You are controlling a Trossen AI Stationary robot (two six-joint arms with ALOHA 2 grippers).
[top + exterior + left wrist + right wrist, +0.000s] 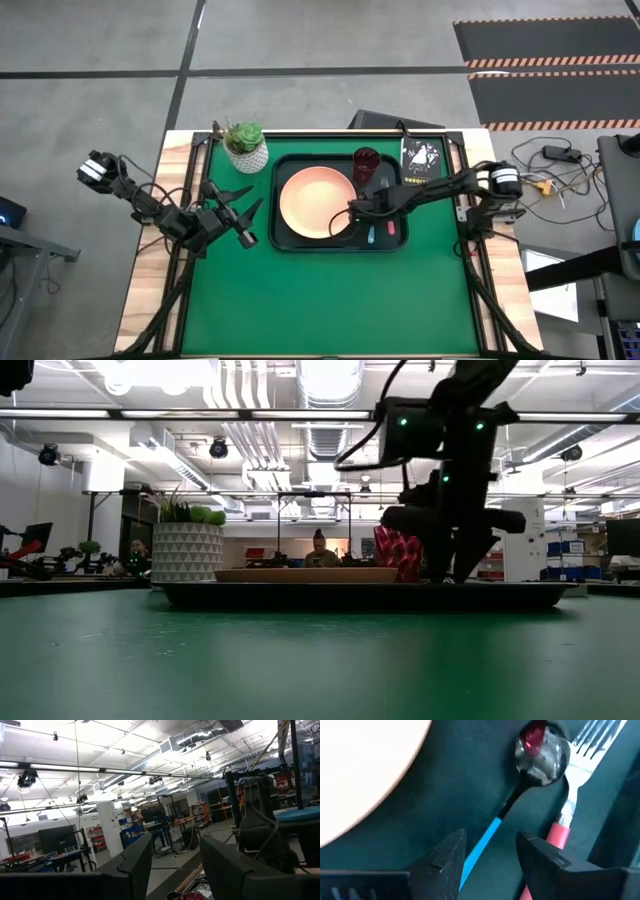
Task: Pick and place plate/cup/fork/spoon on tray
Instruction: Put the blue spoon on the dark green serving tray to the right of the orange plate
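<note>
Tray (283,240) flat on the green table (330,300), toward the far side, between a potted plant (246,146) and a black booklet (423,155). Plate (316,203) inside it, filling the plant-side part. Cup (365,161) upright in the tray's far corner by the booklet, just beside the plate. Spoon (520,802) and fork (572,785) flat on the tray floor beside the plate, side by side and nearly touching.

Right gripper (487,852) low over the spoon's blue handle, fingers (442,857) parted to either side of it, not clamped. Left gripper (240,215) off the tray over bare table near the plant, fingers (137,862) spread, nothing between them.
</note>
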